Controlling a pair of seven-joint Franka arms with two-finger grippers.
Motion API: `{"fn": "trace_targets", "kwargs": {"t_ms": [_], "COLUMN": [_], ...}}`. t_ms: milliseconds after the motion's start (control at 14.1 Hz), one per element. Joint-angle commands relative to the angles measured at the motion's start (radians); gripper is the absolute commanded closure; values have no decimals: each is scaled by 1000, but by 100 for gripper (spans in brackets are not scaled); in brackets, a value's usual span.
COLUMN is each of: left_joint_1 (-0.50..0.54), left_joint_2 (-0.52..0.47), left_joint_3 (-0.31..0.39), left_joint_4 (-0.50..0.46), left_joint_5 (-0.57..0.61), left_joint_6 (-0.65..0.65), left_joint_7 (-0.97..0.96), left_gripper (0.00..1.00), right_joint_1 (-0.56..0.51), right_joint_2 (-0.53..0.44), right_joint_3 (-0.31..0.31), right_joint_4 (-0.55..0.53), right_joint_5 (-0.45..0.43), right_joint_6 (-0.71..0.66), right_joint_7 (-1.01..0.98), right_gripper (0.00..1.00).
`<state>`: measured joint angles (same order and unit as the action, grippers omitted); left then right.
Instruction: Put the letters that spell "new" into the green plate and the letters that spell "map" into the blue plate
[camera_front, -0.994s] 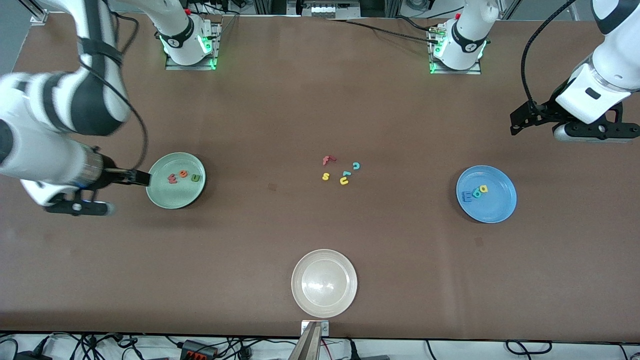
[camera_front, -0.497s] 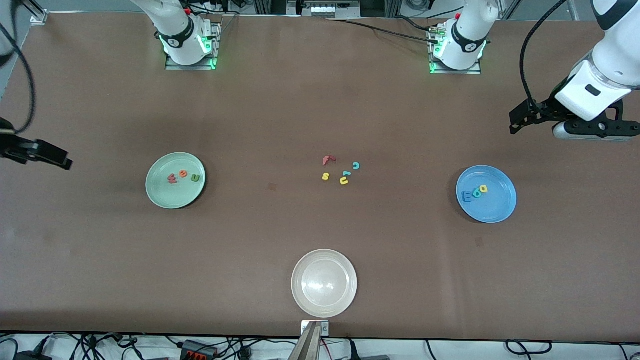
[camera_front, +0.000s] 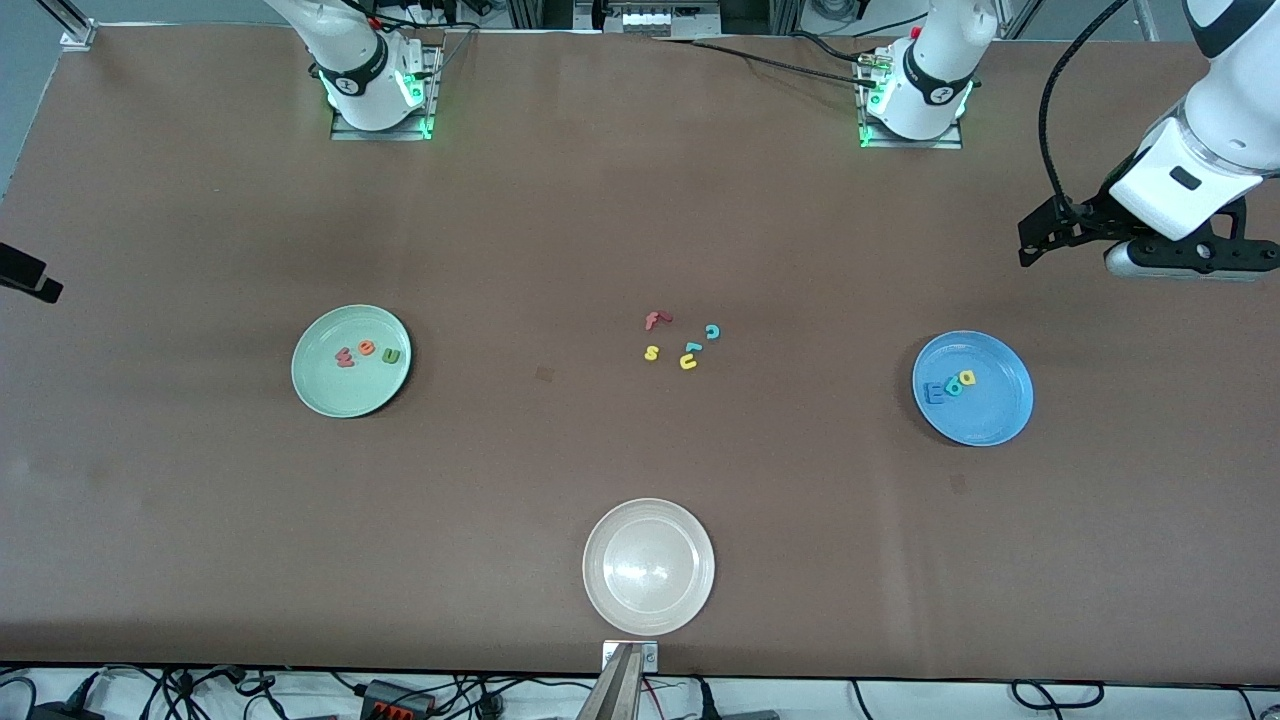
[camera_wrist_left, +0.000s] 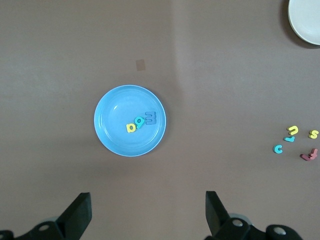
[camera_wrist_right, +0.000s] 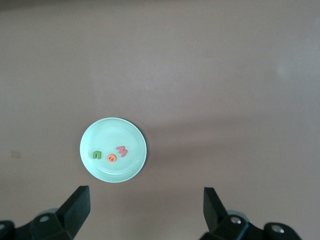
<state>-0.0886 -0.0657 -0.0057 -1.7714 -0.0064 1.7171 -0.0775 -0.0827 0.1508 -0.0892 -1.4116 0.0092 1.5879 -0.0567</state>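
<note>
Olive n, orange e and pinkish w (camera_front: 346, 357) lie in the green plate (camera_front: 330, 395); blue m, teal a and yellow p (camera_front: 967, 379) lie in the blue plate (camera_front: 990, 420). The right claw (camera_wrist_right: 145, 210) over one and the left claw (camera_wrist_left: 148, 212) over the other are spread, empty.

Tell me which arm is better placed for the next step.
Neither clearly: no step is left. The letters that spell "new" lie in the green plate, the "map" letters in the blue plate. Left tool and right tool are open, empty, each up high above the table.
</note>
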Motion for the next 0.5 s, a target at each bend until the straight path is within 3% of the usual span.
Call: {"fn": "trace_targets", "kwargs": {"t_ms": [0,426], "left_joint_1": [-3,-3], "left_joint_2": [9,9], "left_joint_3": [0,-2], "left_joint_4": [26,27], "left_joint_5": [0,0], "left_joint_6": [-31,-34], "left_joint_7": [-4,-7], "left_gripper": [0,0], "right_joint_1": [-5,14], "right_joint_2": [-103,-210], "right_joint_3": [28,36], "right_joint_4": [-148,-277], "right_joint_5": [-37,-41], "right_joint_6": [78,86], "right_joint_7": [-12,35], "right_gripper": [0,0]}}
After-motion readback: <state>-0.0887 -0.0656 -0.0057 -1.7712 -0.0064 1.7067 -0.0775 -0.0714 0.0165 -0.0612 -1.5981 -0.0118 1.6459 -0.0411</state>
